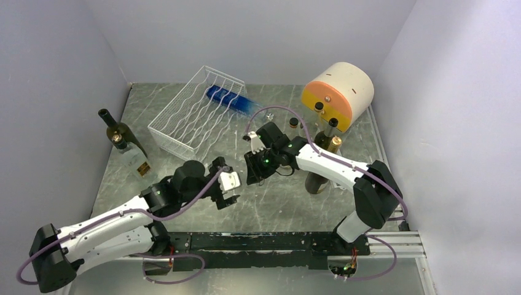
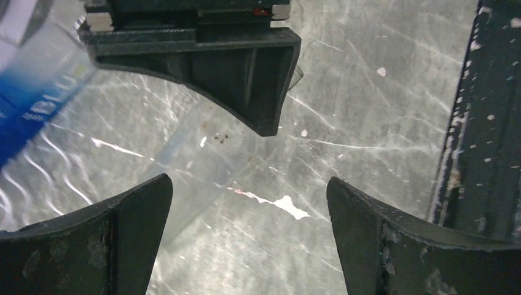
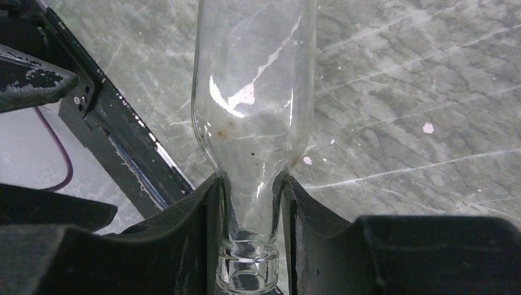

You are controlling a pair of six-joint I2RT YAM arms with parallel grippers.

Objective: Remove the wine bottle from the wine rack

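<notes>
The left claw is hanging spread wide and empty over the worktop, just near-left of its partner. The right claw is pressing together on the neck of the clear wine bottle, mouth toward the palm, so the long axis is running straight out beyond that claw; the right arm is the one carrying it. From above, the blue bottle is a separate one, lying in the wine rack with its neck sticking out to the right. Bare worktop is lying open toward the near rail, while dark bottles are crowding the right forearm's far side, so drawing back near-left looks safest.
</notes>
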